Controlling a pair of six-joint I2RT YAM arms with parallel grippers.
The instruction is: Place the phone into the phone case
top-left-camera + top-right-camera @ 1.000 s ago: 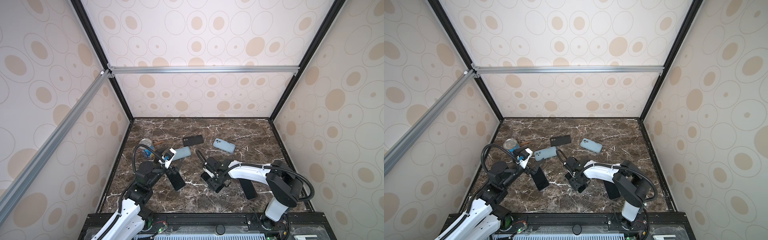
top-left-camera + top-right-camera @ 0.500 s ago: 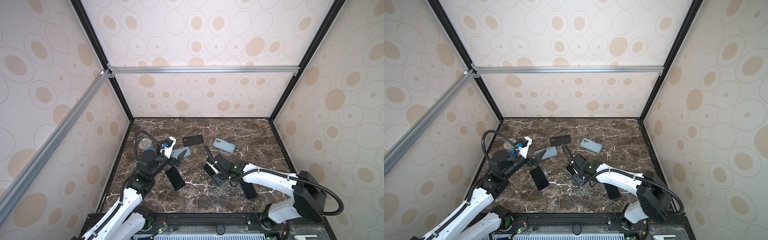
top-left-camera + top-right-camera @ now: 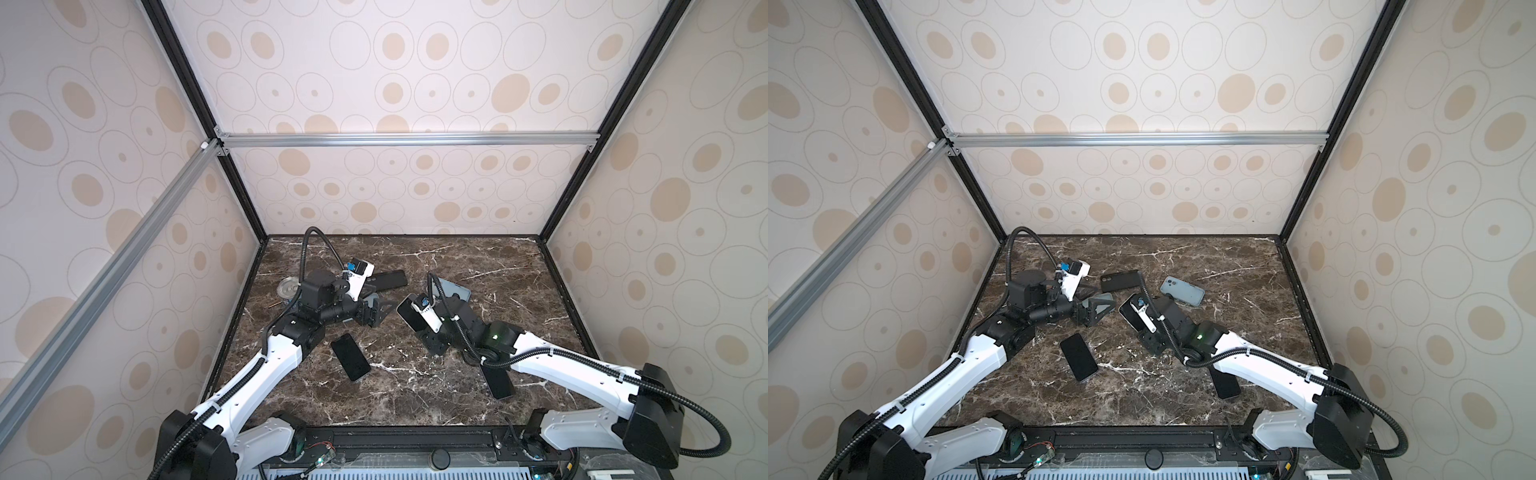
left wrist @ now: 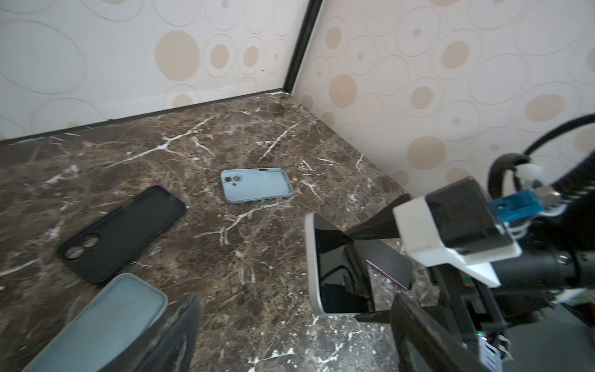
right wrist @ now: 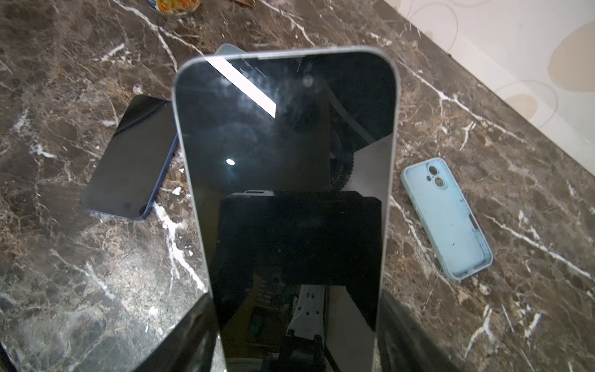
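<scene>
Right gripper (image 5: 297, 322) clamps the long edges of a silver-edged phone (image 5: 283, 145) and holds it clear of the marble table (image 3: 415, 399), dark screen tilted toward the wrist camera. We see the grip near one short end, with most of the phone jutting beyond the fingertips. Facing it but apart, the left gripper (image 3: 1091, 311) stands with jaws spread wide and nothing between them. A grey-green case (image 4: 106, 322) lies just beside one finger (image 4: 180, 328); we cannot tell whether they touch. A black case (image 4: 122, 232) and a light blue case (image 4: 257, 185) lie flat farther back. A blue-edged phone (image 5: 128, 157) lies screen up nearer the front, and a second dark phone (image 3: 498, 382) lies partly under the right arm.
</scene>
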